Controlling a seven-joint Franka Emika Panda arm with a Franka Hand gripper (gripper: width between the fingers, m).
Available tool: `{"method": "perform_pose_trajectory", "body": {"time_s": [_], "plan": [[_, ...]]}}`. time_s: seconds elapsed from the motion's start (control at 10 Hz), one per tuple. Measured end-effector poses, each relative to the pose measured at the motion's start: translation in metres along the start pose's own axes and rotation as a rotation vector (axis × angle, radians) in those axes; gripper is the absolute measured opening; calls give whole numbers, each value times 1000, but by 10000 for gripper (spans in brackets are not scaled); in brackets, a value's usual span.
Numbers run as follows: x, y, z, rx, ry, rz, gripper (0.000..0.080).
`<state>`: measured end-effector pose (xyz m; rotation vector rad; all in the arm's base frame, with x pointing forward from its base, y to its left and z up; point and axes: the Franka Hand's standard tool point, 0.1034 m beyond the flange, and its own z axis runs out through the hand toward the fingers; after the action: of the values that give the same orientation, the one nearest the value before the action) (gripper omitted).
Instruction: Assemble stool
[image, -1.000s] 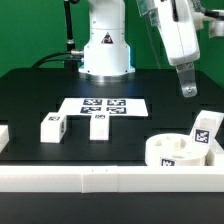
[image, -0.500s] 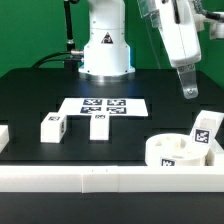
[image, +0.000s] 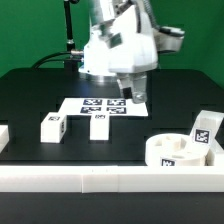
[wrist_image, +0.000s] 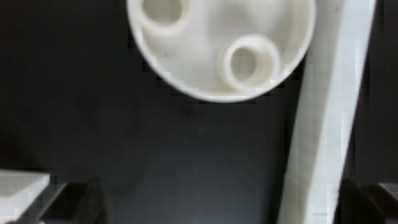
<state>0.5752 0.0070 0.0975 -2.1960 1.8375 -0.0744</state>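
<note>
White seat (image: 172, 152) well apart from pincer (image: 135, 97), toward exterior view's right

One seat (image: 162, 148), with two sockets (wrist_image: 251, 62) showing in the wrist view. Three legs: first leg (image: 53, 127), second leg (image: 99, 125), third leg (image: 205, 132). One marker board (image: 105, 105) on one tabletop (image: 30, 95).

marker board (image: 90, 104), black table (image: 30, 95), white rail (image: 70, 178)
</note>
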Motion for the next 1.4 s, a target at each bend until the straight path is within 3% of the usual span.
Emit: {"method": "perform_pose_trajectory", "body": {"time_s": [0.4, 0.5, 0.7, 0.8, 1.2, 1.4], "plan": [[-3, -1, 1, -4, -1, -299, 649], [-10, 3, 6, -62, -9, -471, 649], [-4, 7, 8, -115, -2, -854, 649], [5, 5, 8, -90, 51, -985, 649], [5, 10, 13, -119, 47, -1381, 649], [24, 32, 26, -148, 71, -1456, 649]]}}
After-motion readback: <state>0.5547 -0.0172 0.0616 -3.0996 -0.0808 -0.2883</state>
